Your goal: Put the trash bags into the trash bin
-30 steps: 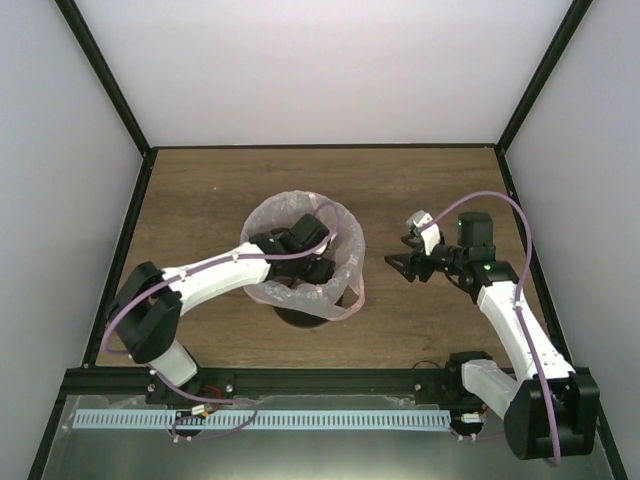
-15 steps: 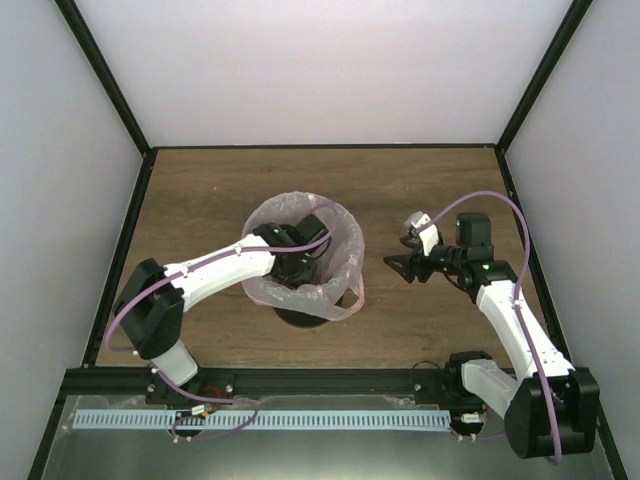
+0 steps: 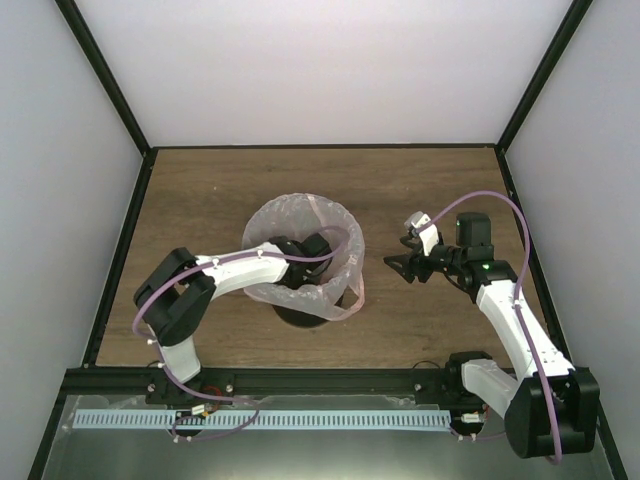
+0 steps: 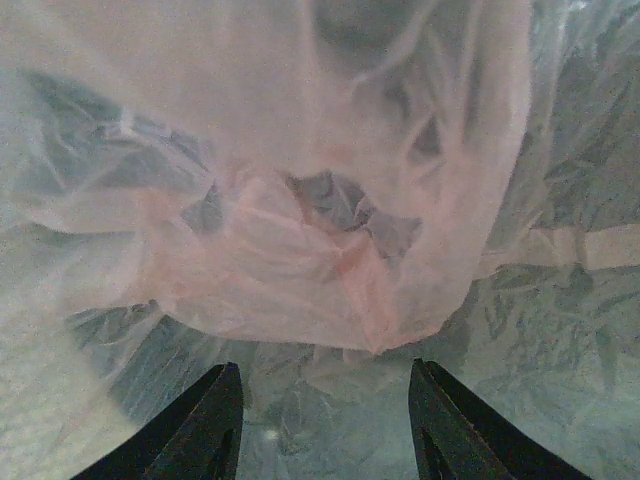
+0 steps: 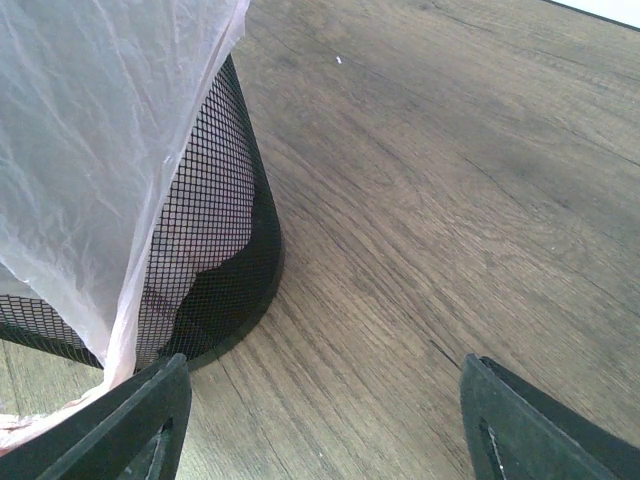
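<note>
Since a second ago the left arm [image 3: 245, 268] has moved its elbow in toward the bin and sunk lower. That carries the left fingers [image 3: 315, 252] deeper into the trash bag [image 3: 345, 285]. The right arm [image 3: 510, 310] has not shifted.

The bag, pale pink and crinkled, sits in the trash bin [image 3: 303, 318] with its mouth turned out over the rim like a liner, and a loop of film hangs down the right side. Because it lines the bin rather than lying bunched inside, the reach reads as pressing the film down toward the bottom. In the left wrist view those fingers stand spread apart with nothing pinched between them, and gathered folds of film lie just ahead.

The bin stands near the middle of the bench [image 3: 200, 200]. The right fingers [image 3: 400, 266] hang to the right of the bin, apart from it, spread wide and empty. They are probably kept aside to stay clear, ready to steady the mesh wall.

Count: one bag, one bin, two arms, two pairs of fingers.
</note>
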Available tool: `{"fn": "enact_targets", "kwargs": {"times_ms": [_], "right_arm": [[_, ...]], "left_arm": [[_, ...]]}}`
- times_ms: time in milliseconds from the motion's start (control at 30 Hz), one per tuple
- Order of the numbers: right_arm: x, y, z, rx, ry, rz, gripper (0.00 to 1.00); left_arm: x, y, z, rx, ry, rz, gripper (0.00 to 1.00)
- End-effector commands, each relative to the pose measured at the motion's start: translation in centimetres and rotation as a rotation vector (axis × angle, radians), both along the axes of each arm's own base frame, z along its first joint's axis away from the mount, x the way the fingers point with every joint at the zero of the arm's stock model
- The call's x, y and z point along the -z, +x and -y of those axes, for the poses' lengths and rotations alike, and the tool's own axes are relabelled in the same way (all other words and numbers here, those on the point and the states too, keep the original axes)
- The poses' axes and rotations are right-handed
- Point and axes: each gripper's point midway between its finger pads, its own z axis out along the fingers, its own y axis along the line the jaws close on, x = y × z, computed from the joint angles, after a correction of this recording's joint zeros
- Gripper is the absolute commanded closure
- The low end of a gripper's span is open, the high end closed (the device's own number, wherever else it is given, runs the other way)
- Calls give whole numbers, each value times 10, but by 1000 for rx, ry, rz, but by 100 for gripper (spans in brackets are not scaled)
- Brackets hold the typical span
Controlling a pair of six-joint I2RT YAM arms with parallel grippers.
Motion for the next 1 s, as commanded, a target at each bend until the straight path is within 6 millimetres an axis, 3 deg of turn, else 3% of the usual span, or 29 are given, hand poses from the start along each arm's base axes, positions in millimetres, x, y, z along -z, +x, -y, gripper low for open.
{"fn": "enact_targets", "kwargs": {"times_ms": [0, 400, 767, 867, 967], "right_arm": [[1, -2, -2, -14, -3, 0, 25], [-3, 2, 4, 27, -29, 46, 25], [7, 6, 4, 34, -36, 5, 25], [8, 7, 4, 33, -36, 2, 25], [10, 7, 3, 28, -31, -8, 25]], "left_arm": [[-6, 2, 3, 9, -10, 22, 51], [-83, 21, 12, -27, -187, 70, 46], [-176, 15, 45, 82, -496, 118, 43], [-181, 19, 44, 72, -511, 157, 43], [-158, 21, 41, 55, -470, 139, 43]]}}
